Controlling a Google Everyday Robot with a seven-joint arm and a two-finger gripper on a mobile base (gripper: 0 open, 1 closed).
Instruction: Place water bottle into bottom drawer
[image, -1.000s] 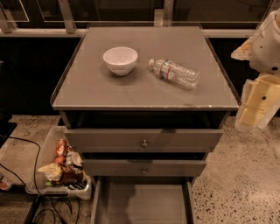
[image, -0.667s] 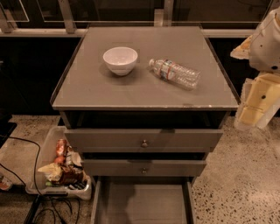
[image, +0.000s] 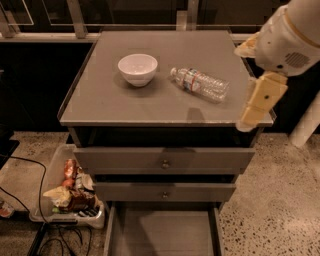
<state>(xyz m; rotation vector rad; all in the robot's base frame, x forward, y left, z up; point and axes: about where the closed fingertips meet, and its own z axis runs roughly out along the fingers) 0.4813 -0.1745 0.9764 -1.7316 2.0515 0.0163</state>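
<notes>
- The gripper (image: 261, 102) is a cream-coloured part hanging at the right side of the view. It hangs from a bulky white arm (image: 292, 35) that comes in from the top right corner.
- The gripper sits just off the front right corner of the table (image: 125, 107). Whether it is spread or pressed together cannot be told from this angle.
- The water bottle (image: 200, 84) lies on its side on the table, to the left of the gripper and apart from it. It is clear, crinkled plastic with a red-and-blue label near its white cap. The cap end points back and left.
- A white bowl (image: 137, 68) stands upright on the table to the left of the water bottle's cap. It is near the bottle but not touching it.
- The table has a flat grey top with a thin raised rim.
- Below the top are two grey drawer fronts, an upper one (image: 210, 160) and a lower one (image: 200, 192). Each has a small round knob at its centre.
- The bottom drawer (image: 162, 232) is pulled out toward the viewer at the lower edge of the view. It shows a plain grey floor and thin side walls.
- On the speckled floor (image: 280, 200) left of the drawers sits a clear plastic bin (image: 47, 192) holding snack packets. Black cables (image: 35, 172) trail beside it.
</notes>
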